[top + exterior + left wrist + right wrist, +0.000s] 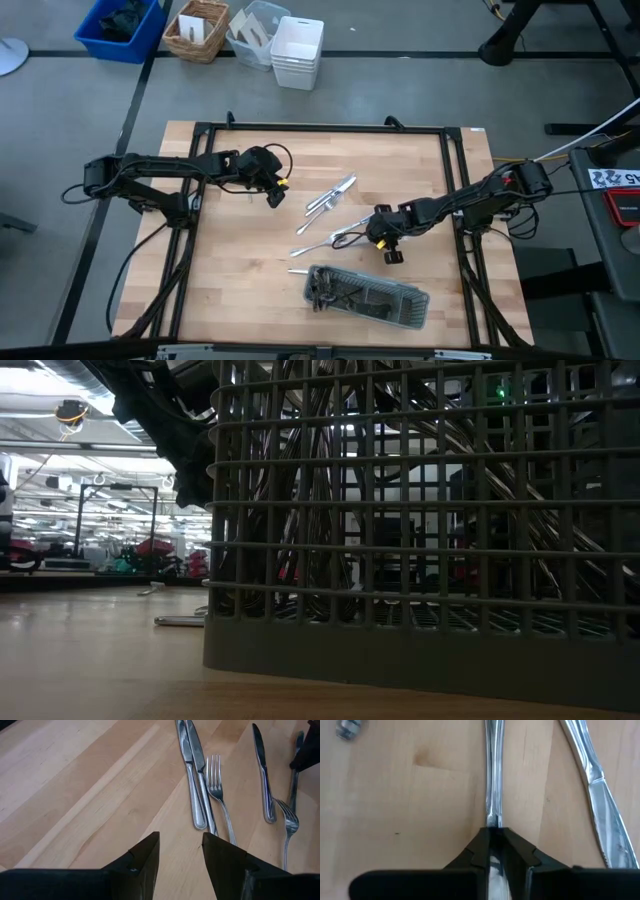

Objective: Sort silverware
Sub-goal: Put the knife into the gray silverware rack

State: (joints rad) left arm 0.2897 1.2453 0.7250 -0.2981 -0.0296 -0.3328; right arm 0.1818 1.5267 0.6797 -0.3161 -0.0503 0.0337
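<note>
Right gripper (493,851) pinched a slim shiny silver-coloured metal utensil handle (493,780) on the table.

The loose shiny silverware (330,195) lay mid-table, more standing in the long dark grey mesh tray (400,310) at the near edge. The left gripper (181,855) hovered nearby, fingers apart and empty. The light wooden tabletop (240,250) had a black frame; bins stood on the grey floor beyond.

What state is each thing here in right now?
Left gripper: open, empty, above the wood.
Right gripper: shut on a utensil handle.
Mesh tray: lying on the table, silverware inside.
Loose silverware: flat on the table.
</note>
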